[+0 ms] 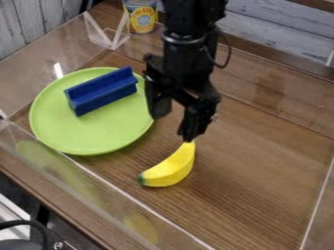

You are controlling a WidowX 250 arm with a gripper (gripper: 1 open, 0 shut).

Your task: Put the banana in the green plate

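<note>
The yellow banana [171, 165] lies on the wooden table, just right of the green plate's lower edge. The lime-green plate [65, 129] sits at the left with a blue rectangular block [102, 90] on its upper half. My black gripper [178, 115] hangs above the banana's upper tip, beside the plate's right rim, pointing down. Its two fingers are spread apart and hold nothing.
Clear plastic walls ring the table on all sides. A yellow can [141, 17] and a clear stand [107, 33] sit at the back. Bare wood stretches to the right of the banana.
</note>
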